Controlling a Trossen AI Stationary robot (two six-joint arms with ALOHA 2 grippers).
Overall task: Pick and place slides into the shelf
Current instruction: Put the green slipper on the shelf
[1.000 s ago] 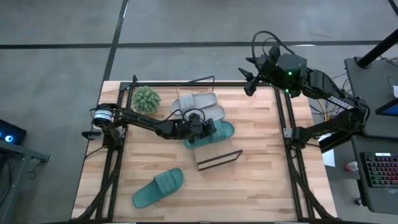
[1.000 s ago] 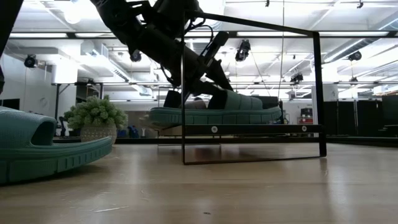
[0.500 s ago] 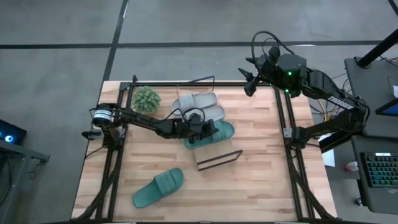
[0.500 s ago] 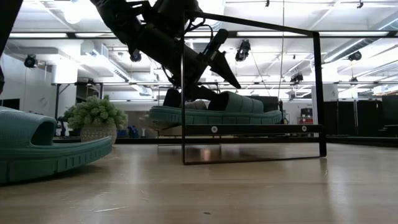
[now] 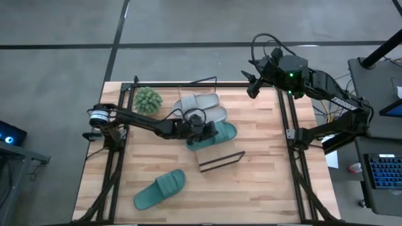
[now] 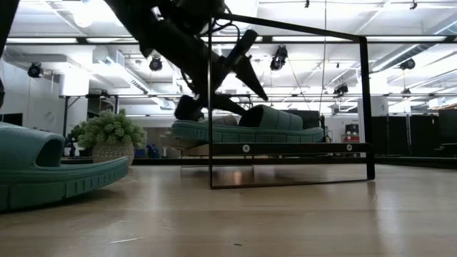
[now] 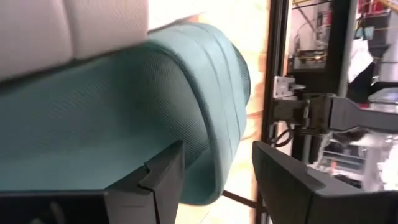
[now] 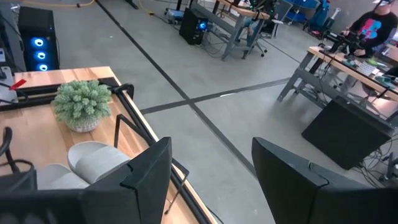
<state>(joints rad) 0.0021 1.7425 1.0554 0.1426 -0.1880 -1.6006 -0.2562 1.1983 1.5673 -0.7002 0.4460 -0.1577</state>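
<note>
Slides sit in three spots in the high view: a grey pair [image 5: 201,107] side by side on the shelf [image 5: 220,161] near the desk's [image 5: 264,182] far middle, a teal one [image 5: 217,134] just beside them on that board, and the other teal one [image 5: 160,188] alone on the desk near the front-left, well apart. The left tool [image 5: 204,130] hangs over the teal slide on the shelf, jaws parted and holding nothing; the right tool [image 5: 250,85] waits off the far-right corner. A plant [image 5: 147,100] stands by the far-left corner. Low view — the teal slide [image 6: 250,127] lies flat on the shelf [image 6: 285,148] inside the black wire frame, the left tool [image 6: 221,82] just above its heel end, fingers apart, clear of the strap; the other teal slide [image 6: 43,171] fills the left foreground beside the plant [image 6: 107,135]. Left wrist view — its fingers [image 7: 155,180] stand apart around the teal strap's [image 7: 186,106] edge, not pinching it. Right wrist view — its fingers [image 8: 149,174] are spread wide, empty, over the desk's far edge.
</note>
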